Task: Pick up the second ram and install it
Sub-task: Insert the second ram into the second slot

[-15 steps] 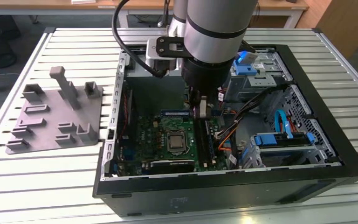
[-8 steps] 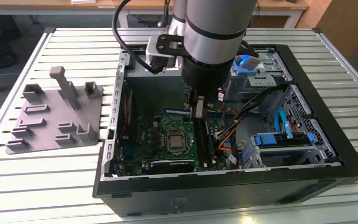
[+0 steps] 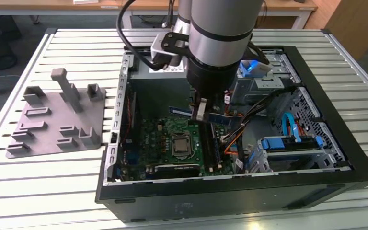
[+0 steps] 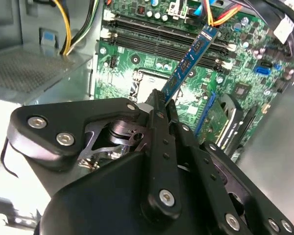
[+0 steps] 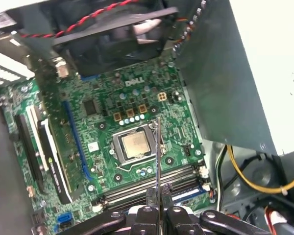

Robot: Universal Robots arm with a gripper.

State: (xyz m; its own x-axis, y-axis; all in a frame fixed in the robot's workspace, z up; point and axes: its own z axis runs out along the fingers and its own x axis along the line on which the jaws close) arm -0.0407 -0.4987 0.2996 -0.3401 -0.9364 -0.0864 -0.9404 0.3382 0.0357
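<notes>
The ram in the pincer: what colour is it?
Blue. The ram shows best in the second wrist view.

The gripper (image 4: 160, 103) is matt black, seemingly metal, its links dotted with shiny silver screw heads. The ram (image 4: 188, 61) pinched in it is a smooth blue-green circuit board with dull dark chips. The motherboard (image 5: 103, 127) is satin green, its processor lid (image 5: 135, 145) bare brushed metal. The case (image 3: 235, 199) is matt black outside and grey sheet metal within. At its nine o'clock in the exterior view, a fixture (image 3: 50, 120) looks like matt grey plastic, lying on the pale ribbed metal table (image 3: 56, 187).
</notes>
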